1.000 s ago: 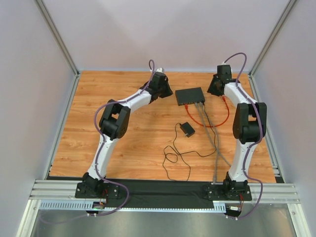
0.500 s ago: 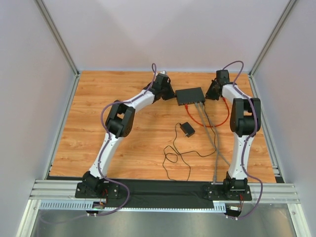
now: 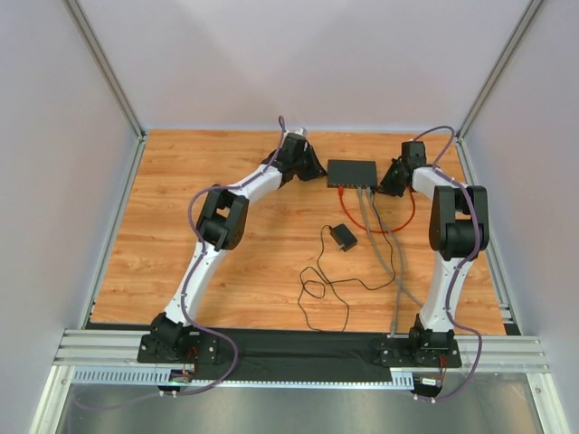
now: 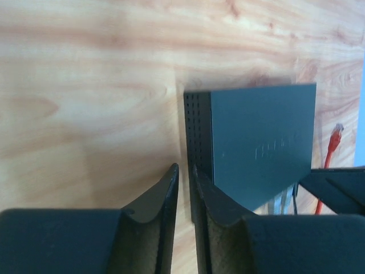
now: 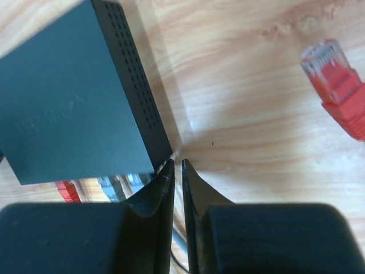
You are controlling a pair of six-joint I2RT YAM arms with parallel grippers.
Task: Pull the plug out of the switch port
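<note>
Plug (image 5: 67, 190), a red one, is sitting in a switch port (image 3: 354, 187) on the network switch (image 3: 352, 170), far middle of the surface (image 3: 226, 262). Left gripper (image 4: 183, 177) and right gripper (image 5: 177, 165) are flanking it, both pressed nearly together, empty. I'm thinking: brace with one, open the other, pull straight out.

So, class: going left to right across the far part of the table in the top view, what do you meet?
left end effector → flat black rectangular network switch → right end effector
</note>
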